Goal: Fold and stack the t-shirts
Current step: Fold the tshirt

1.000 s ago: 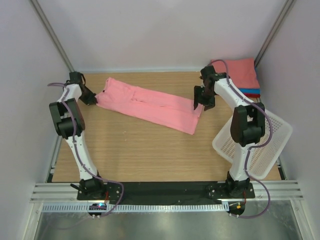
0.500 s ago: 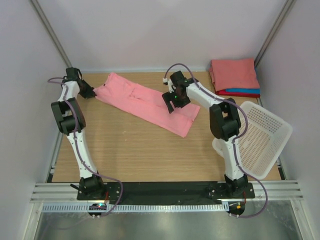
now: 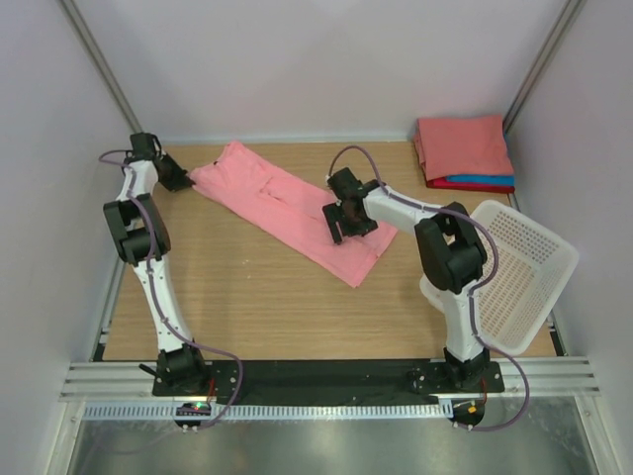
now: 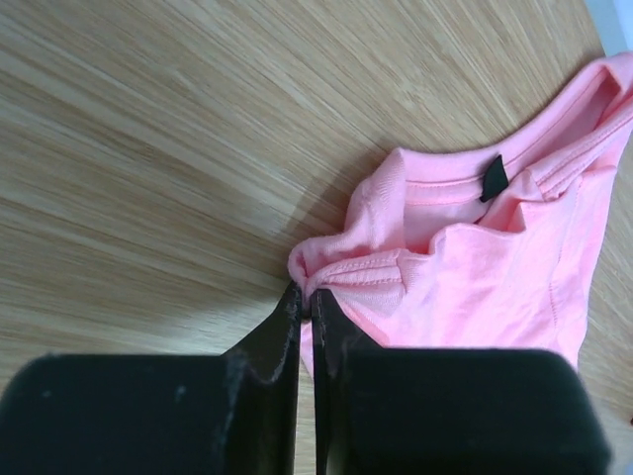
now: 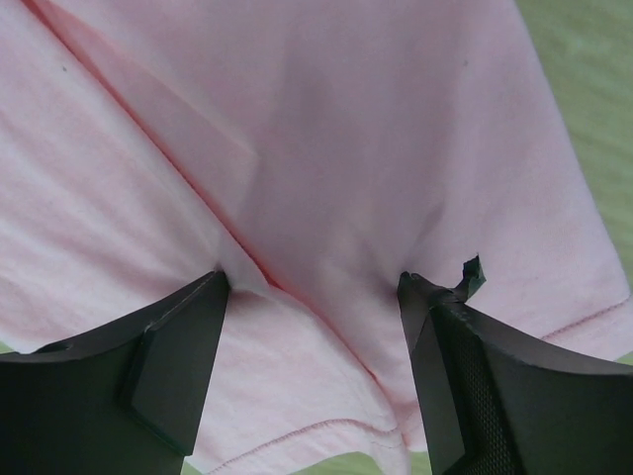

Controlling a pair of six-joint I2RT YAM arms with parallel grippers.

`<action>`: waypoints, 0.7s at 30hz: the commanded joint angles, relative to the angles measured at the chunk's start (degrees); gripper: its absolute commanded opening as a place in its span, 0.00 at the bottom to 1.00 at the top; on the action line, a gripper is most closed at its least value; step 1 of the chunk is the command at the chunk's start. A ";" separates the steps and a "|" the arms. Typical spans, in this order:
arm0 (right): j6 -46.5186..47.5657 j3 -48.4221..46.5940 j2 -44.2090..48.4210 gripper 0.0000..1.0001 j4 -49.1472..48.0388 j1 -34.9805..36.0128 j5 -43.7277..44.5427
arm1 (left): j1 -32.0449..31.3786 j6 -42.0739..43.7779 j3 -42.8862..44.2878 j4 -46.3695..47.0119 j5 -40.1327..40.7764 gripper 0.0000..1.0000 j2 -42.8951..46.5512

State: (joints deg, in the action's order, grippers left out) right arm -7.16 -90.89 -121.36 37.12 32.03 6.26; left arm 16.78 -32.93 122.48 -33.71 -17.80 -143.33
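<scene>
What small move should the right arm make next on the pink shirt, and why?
Probably close the right gripper on the fabric. Its jaws stand open with the tips seemingly touching the pink t-shirt, while the left gripper pinches the collar end.

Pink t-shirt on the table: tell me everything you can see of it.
The pink t-shirt is soft salmon-pink knit, folded into a long strip lying diagonally on the wooden table, collar end far left, hem end near the middle. A small dark tag sits inside the neckline. The left gripper is shut on a bunched edge by the collar; the right gripper, open, presses both fingertips onto the cloth near the hem, creases between them.
</scene>
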 commanded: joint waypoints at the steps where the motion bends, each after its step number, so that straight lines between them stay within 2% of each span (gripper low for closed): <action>1: -9.69 6.59 2.08 0.78 5.49 2.24 5.59 | -0.86 1.11 1.36 0.75 -1.62 0.05 -1.78; 5: -20.24 12.13 4.55 0.78 8.13 5.14 6.04 | -2.62 0.85 3.82 2.33 -8.54 0.11 -2.39; 7: -27.36 13.45 5.43 0.78 10.23 7.43 7.01 | -3.41 0.67 4.26 2.43 -8.39 0.15 -2.13; 11: -36.16 15.83 9.12 0.78 12.18 12.51 7.53 | -3.50 1.11 3.04 -0.82 -0.41 0.39 1.89; 12: -37.04 15.57 9.39 0.78 13.23 13.75 8.23 | -3.59 1.02 2.16 -0.83 3.00 0.41 2.95; 16: -41.00 12.68 9.83 0.79 16.31 18.76 10.26 | -3.59 -0.11 -1.09 -1.35 6.99 0.43 7.70; 21: -41.19 11.18 11.14 0.80 18.85 18.86 11.83 | -4.91 -1.53 -5.30 -2.67 1.90 0.42 10.61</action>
State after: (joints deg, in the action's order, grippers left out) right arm -45.80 -78.24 -111.85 50.19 51.57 14.55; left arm 12.64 -33.67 119.48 -35.35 -14.55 -138.06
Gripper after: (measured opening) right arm 0.796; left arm 0.424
